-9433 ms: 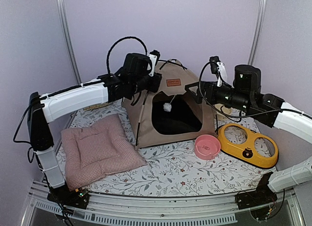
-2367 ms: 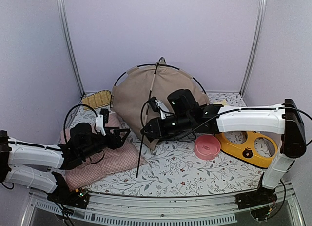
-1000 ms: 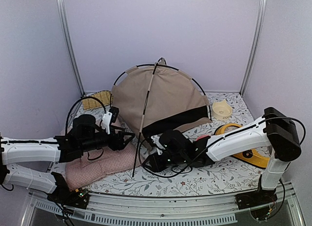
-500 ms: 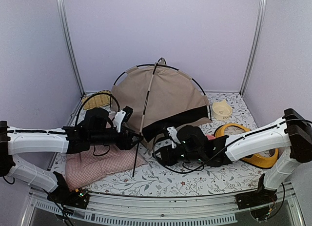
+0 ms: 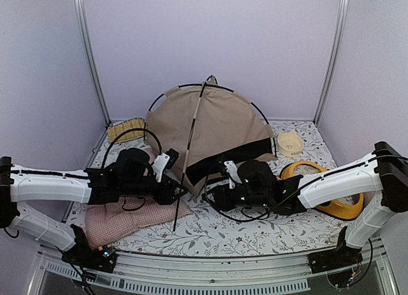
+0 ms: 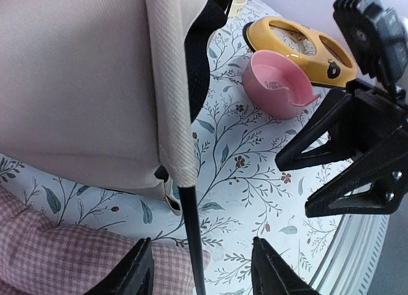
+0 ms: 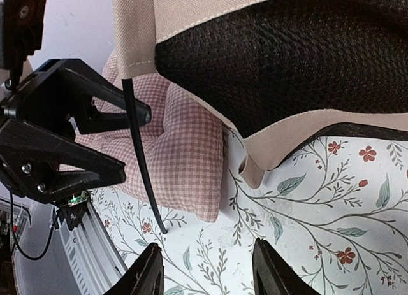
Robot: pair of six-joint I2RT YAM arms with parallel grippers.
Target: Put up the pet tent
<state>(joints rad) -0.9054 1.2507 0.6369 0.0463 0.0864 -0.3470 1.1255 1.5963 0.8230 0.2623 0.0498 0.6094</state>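
Tan pet tent (image 5: 210, 126), yellow feeder (image 5: 341, 210) partly hidden behind right arm (image 5: 331, 180)

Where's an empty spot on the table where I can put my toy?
The front strip of flowered cloth between the pink cushion and the yellow feeder is bare. So is the back right corner past the beige bowl. Crowded: the middle, where the left claw and right claw meet the tent.

**Arms drop low as pet tent stands turned**

The pet tent (image 5: 217, 123), moments ago with its doorway facing front, now stands turned, a black pole (image 6: 190, 225) jutting from its front edge. The left gripper (image 6: 201, 240) closes in from the tent's left and straddles that pole, jaws narrowing. The right gripper (image 7: 207, 244) draws nearer the tent's front.
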